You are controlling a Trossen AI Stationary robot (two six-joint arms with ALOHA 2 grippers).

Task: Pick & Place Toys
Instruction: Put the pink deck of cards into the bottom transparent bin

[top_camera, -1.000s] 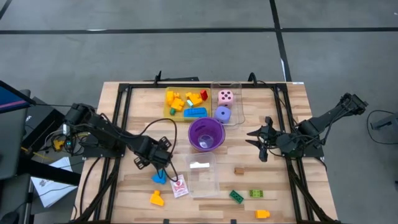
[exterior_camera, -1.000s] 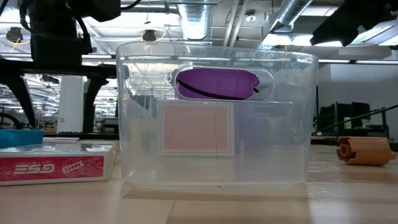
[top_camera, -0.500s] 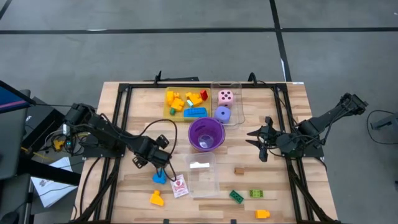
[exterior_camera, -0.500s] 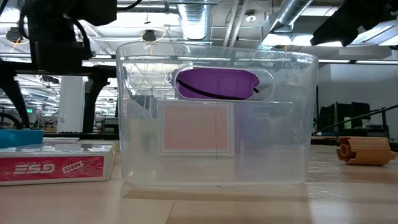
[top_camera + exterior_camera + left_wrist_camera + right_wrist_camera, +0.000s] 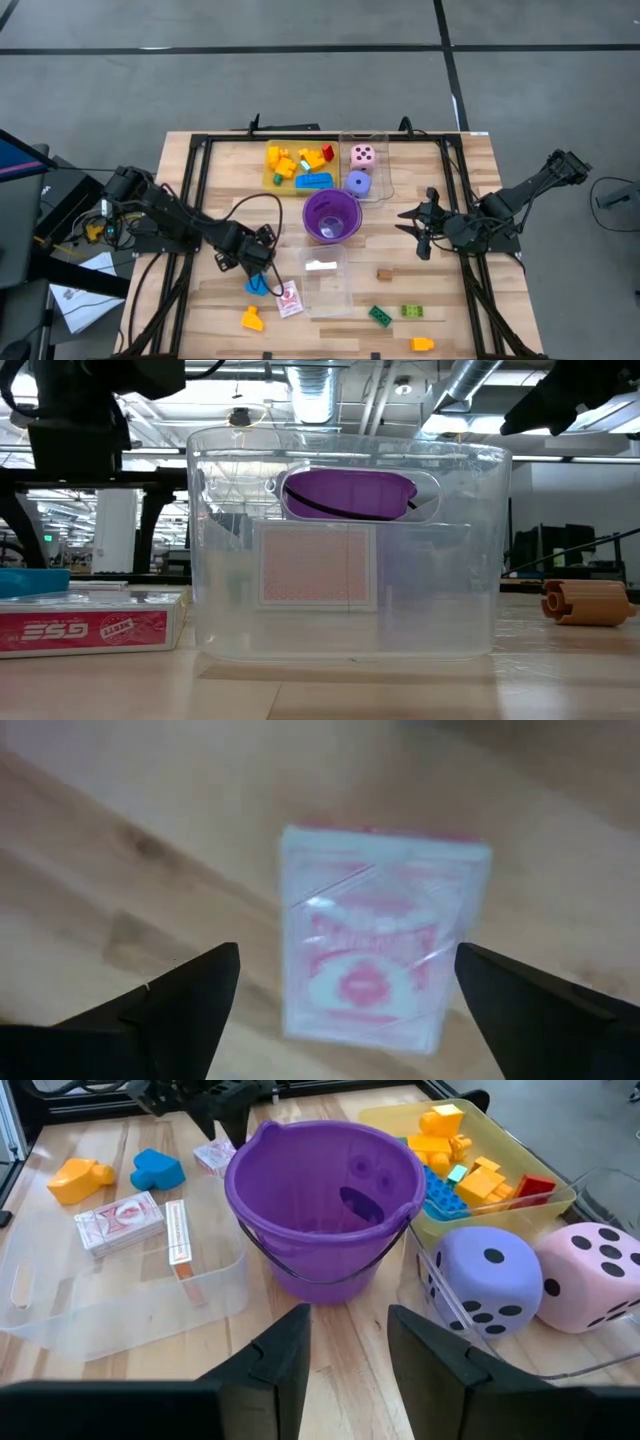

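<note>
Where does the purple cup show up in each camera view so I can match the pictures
High view: purple cup at table centre, just behind the clear tray.
Low view: the cup shows through that tray's handle slot, upper middle.
Left wrist view: not in it; only a red-white card pack.
Right wrist view: cup fills the centre.
Shared landmark: the clear tray, next to the cup.

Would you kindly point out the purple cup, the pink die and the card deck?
purple cup [image 5: 322, 1210]: right wrist view, on its inner wall.
pink die [image 5: 363, 155]: high view, on its top face.
card deck [image 5: 375, 942]: left wrist view, on its printed face.
</note>
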